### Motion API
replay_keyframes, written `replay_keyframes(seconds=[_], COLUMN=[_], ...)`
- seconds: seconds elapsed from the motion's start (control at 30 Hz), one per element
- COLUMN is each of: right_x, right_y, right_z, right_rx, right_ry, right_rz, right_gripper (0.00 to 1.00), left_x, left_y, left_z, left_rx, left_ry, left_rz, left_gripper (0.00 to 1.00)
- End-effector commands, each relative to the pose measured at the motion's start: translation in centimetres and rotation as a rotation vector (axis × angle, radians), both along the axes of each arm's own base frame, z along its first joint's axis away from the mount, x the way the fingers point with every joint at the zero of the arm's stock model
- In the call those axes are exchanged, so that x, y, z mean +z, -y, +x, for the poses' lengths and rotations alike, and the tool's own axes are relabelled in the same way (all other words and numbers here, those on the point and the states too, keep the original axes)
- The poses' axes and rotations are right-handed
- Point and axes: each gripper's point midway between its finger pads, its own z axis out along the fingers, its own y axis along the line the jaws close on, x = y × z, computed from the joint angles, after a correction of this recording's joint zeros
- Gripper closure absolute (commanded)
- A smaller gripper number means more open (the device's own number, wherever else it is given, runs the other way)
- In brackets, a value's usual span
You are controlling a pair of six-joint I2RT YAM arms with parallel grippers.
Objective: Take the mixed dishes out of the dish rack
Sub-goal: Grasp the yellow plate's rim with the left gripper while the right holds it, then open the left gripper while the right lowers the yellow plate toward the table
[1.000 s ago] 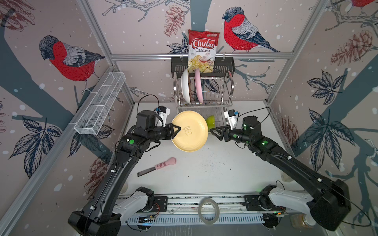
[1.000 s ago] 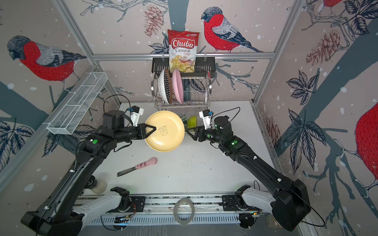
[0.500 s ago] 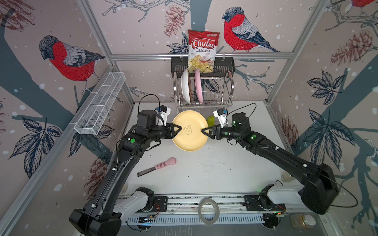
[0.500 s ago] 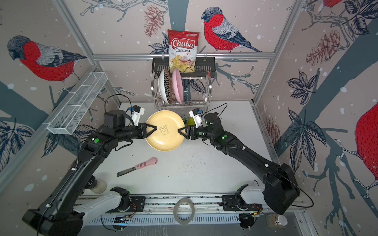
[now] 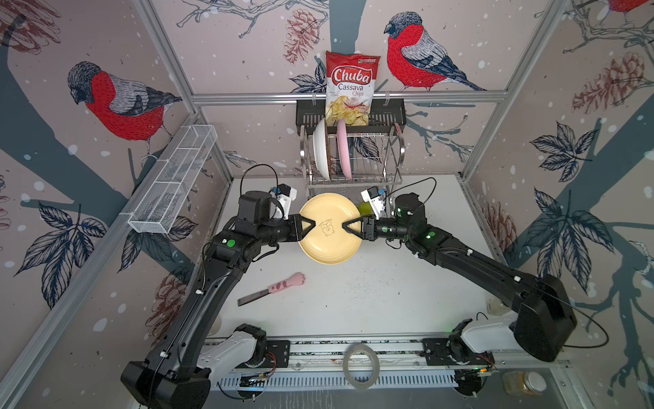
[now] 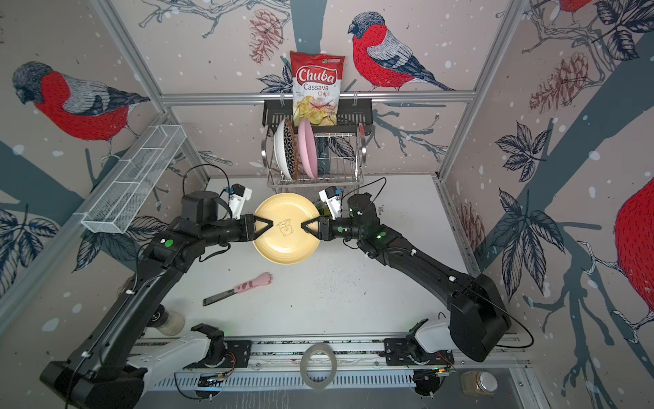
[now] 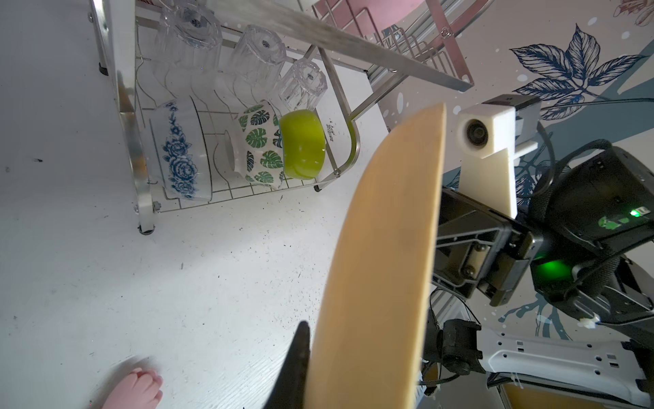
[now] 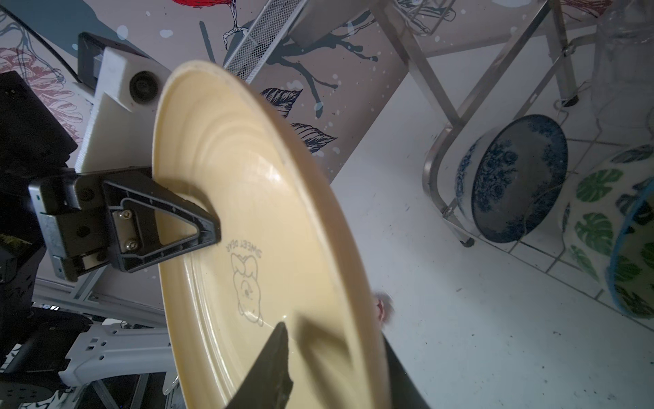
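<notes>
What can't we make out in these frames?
Right hand grip on yellow plate: right wrist view blurs the fingers and its edge cuts them off; contact unclear.
Glasses, blue-floral bowl: hidden in both top views by upper shelf of the dish rack.
Geometric plate: edge-on sliver in a top view, beside white plate.

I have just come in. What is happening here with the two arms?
Both arms are on one yellow plate, held up in front of the dish rack. The left end effector is clamped on one side of its rim. The right end effector straddles the opposite side; whether it grips yet is unclear. Other plates, bowls and glasses are in the rack.
</notes>
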Motion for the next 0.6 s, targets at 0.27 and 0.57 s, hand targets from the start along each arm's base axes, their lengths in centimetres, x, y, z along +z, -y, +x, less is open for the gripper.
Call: replay_keyframes(seconds=[0.27, 0.57], right_x=[1.4, -1.6], right_y=[-0.3, 1.0], right_z=[-1.1, -2.0], right_rx=[0.038, -0.005], right_ry=[0.030, -0.056], right_rz=[0.043, -0.040], right_gripper=[0.97, 1.00], left_x=[1.1, 3.2], left_y=[0.6, -2.1], left_z=[0.9, 1.6], left_rx=[-0.015, 0.138], left_ry=[0.051, 0.153], left_rz=[-0.044, 0.023], left_gripper=[0.93, 0.31])
